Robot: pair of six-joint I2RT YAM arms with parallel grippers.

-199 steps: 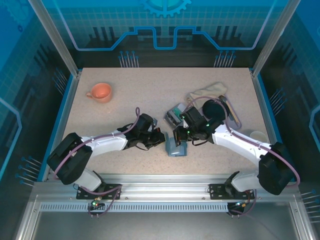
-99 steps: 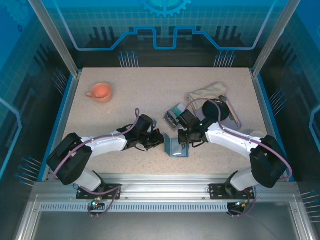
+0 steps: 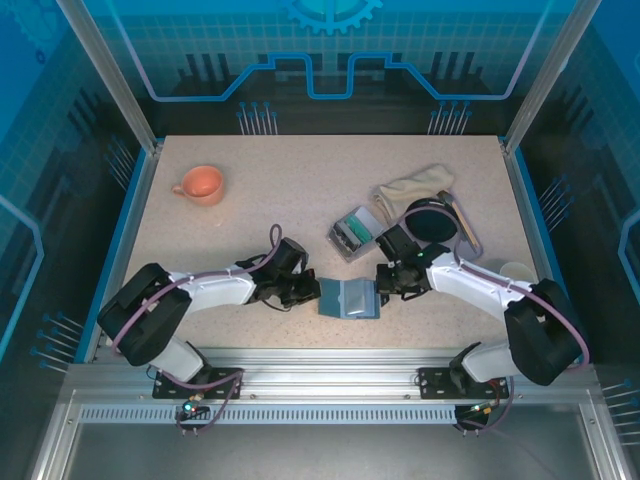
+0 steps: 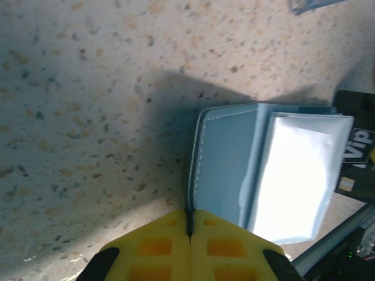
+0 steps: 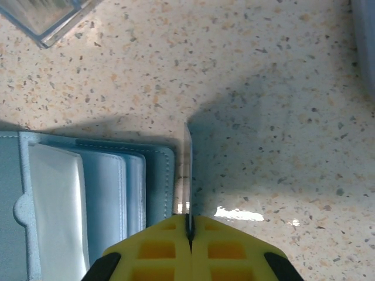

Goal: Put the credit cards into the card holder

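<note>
Though speckled, beige tabletop [image 3: 260, 210]; blue walls [image 3: 330, 60]

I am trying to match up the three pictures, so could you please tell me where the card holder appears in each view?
Top external: the card holder lies open at centre, near the front edge.
Left wrist: right of centre, reaching the lower right.
Right wrist: lower left corner.
Shared landmark: the speckled table top under it.
</note>
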